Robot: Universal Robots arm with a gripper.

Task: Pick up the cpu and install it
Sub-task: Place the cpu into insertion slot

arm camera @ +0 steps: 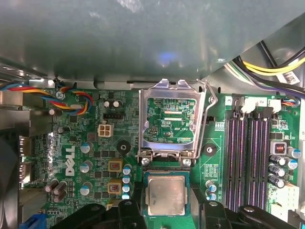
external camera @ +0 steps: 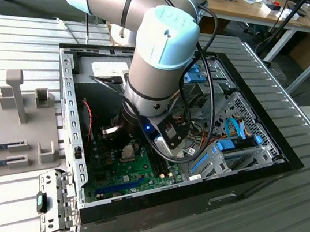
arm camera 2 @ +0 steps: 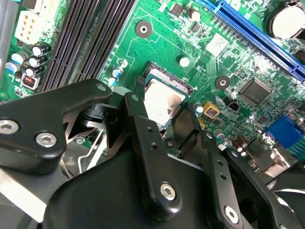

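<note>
The cpu is held just above its socket, bracket swung up for access; the claw grips it.

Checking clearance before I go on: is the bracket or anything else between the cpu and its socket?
Nothing visible is. The hinged bracket is swung open beside the socket, and the cpu is held above the socket frame.

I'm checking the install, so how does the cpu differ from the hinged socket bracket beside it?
The cpu is a solid silvery square with a green rim; the bracket is an open metal frame, with green board showing through it. The cpu is held over the socket; the bracket is swung open beyond it. Both are square and metallic.
</note>
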